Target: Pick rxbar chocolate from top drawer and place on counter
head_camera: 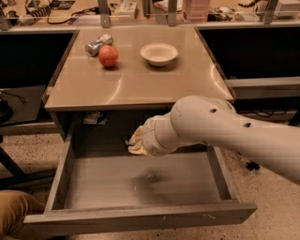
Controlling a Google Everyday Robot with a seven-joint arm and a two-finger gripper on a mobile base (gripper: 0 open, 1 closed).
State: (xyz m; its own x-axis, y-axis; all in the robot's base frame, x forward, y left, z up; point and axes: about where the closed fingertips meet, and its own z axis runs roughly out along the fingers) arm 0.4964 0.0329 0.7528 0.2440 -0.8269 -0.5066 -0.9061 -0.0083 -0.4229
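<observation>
The top drawer (140, 218) stands pulled open below the counter (140, 84), and its scuffed grey floor shows no bar. My gripper (132, 142) hangs above the drawer's back part, just under the counter's front edge, at the end of my thick white arm. Its pale fingers are closed around a small dark thing, the rxbar chocolate (127, 141), of which only a dark sliver shows at the left of the fingers. The rest of the bar is hidden by the gripper and wrist.
On the counter stand a white bowl (159, 53), a red apple (108, 56) and a silver can (98, 44) lying on its side. A paler bench (84, 11) with posts and cables runs behind. Drawer walls flank the gripper.
</observation>
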